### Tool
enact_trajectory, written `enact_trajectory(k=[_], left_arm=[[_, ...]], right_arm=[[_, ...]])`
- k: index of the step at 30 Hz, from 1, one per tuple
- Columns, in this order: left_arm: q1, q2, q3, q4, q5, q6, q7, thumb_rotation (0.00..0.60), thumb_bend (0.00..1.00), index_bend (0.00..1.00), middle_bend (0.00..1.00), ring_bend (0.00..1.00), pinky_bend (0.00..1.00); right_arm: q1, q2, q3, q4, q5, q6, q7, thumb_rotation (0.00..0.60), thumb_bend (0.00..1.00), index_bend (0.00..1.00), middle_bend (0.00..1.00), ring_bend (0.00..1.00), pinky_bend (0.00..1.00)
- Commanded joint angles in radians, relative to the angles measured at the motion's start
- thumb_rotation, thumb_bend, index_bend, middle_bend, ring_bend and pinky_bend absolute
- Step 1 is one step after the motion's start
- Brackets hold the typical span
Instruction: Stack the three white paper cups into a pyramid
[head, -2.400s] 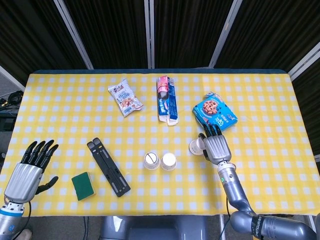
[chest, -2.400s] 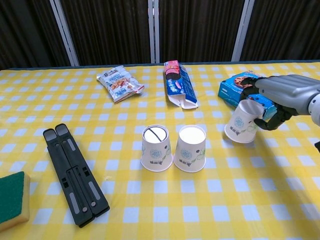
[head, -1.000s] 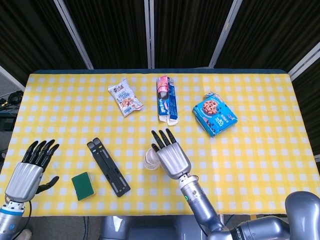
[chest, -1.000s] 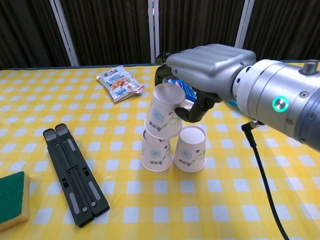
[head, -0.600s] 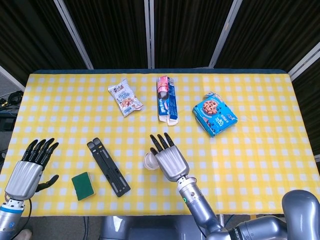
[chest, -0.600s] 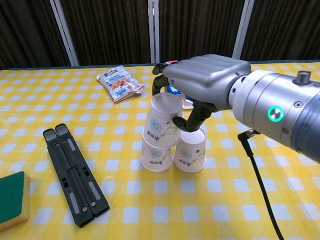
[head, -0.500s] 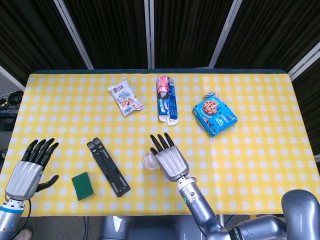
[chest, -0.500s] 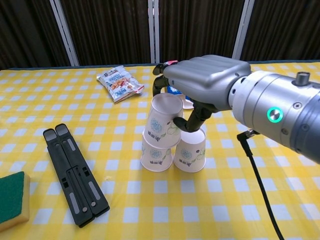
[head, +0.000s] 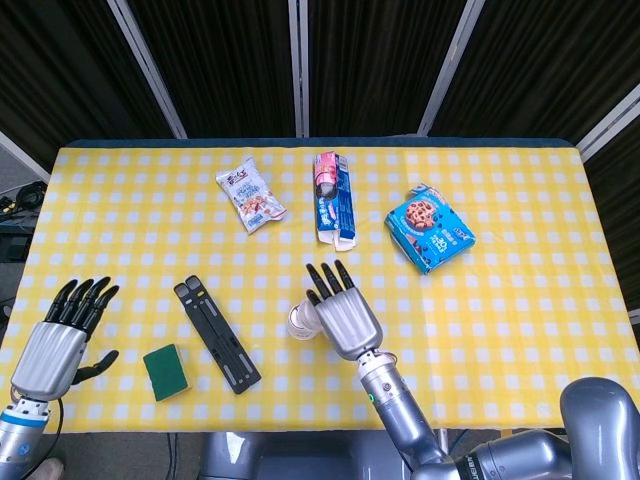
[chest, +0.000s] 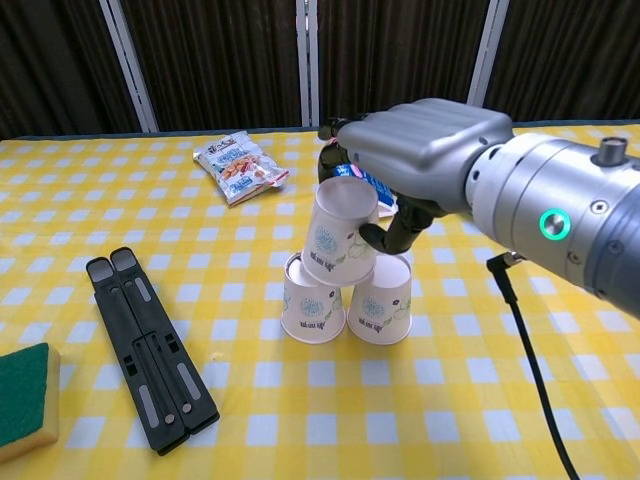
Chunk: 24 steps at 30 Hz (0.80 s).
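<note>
Chest view: the yellow checked tablecloth (chest: 100, 420) is taking up most of the frame, and my right hand (chest: 425, 150) is sitting over its middle, big in the shot. I'm holding the top cup (chest: 340, 233) upside down, fingers curled round its far side and thumb (chest: 385, 235) against its right wall, so the hand is closed on it. It's tilting right a little, not square yet. Under it the two base cups (chest: 313, 300) and (chest: 381, 299) are standing upside down, touching side by side. The top cup is sitting over the gap between them, with its rim looking like it's resting on both bases, but I can't tell if it's fully seated.

My read: base is done, third cup is placed, almost there. What's left is levelling it, opening up and lifting off without knocking the stack.

Head view: my right hand is covering the stack, only a bit of the left base cup showing. My left hand (head: 58, 345) is idling at the near left corner, fingers spread, holding nothing, well apart from the cups.
</note>
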Motion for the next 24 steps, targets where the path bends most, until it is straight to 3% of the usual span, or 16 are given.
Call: enact_trajectory(k=[1, 8, 16, 24], left_arm=[[0.0, 0.002, 0.0, -0.001, 0.001, -0.002, -0.005, 0.6, 0.21, 0.0, 0.0, 0.0, 0.0], [-0.001, 0.005, -0.001, -0.002, 0.001, -0.012, -0.008, 0.6, 0.21, 0.0, 0.0, 0.0, 0.0], [0.001, 0.006, -0.005, -0.002, 0.0, -0.013, -0.012, 0.6, 0.22, 0.0, 0.0, 0.0, 0.0], [0.003, 0.008, -0.007, -0.004, 0.001, -0.013, -0.013, 0.6, 0.21, 0.0, 0.0, 0.0, 0.0]], right_arm=[[0.003, 0.002, -0.001, -0.008, 0.019, 0.007, -0.012, 0.6, 0.37, 0.37, 0.02, 0.0, 0.0], [0.01, 0.004, 0.001, -0.027, 0.073, 0.016, -0.027, 0.6, 0.37, 0.35, 0.0, 0.0, 0.0], [0.018, 0.008, -0.002, -0.033, 0.064, 0.017, -0.011, 0.6, 0.31, 0.21, 0.0, 0.0, 0.0], [0.017, 0.039, -0.011, -0.077, 0.033, 0.056, -0.03, 0.6, 0.27, 0.15, 0.0, 0.0, 0.0]])
